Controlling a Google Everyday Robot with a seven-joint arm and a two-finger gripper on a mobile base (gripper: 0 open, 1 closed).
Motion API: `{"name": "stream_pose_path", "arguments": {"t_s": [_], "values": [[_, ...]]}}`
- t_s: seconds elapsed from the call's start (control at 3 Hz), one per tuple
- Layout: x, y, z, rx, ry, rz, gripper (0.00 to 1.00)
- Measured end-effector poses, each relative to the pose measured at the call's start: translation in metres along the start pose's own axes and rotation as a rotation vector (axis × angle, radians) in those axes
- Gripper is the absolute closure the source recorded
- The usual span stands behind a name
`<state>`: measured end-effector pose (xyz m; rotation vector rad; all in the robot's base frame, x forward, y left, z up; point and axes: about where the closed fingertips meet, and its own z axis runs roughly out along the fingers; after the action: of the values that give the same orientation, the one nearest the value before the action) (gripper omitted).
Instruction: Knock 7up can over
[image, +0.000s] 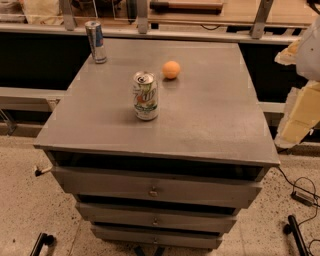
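Observation:
The 7up can stands upright on the grey cabinet top, left of the middle. It has a white and green label with reddish-orange marks and a silver top with a pull tab. My gripper shows as a white and yellowish shape at the right edge of the camera view, beyond the cabinet's right side and well apart from the can.
A taller, slim silver and blue can stands upright at the back left corner. An orange ball lies behind and to the right of the 7up can. The cabinet has drawers in front. Cables lie on the floor at right.

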<state>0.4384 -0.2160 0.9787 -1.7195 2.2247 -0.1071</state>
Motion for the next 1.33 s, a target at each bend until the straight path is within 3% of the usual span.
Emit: {"name": "stream_pose_path", "arguments": {"t_s": [0.33, 0.67, 1.0, 1.33], "values": [[-0.001, 0.000, -0.001, 0.002, -0.001, -0.001, 0.00], [-0.029, -0.009, 0.001, -0.004, -0.050, -0.042, 0.00], [-0.107, -0.019, 0.001, 0.013, -0.143, -0.101, 0.00], [-0.107, -0.019, 0.000, 0.013, -0.143, -0.101, 0.00]]}}
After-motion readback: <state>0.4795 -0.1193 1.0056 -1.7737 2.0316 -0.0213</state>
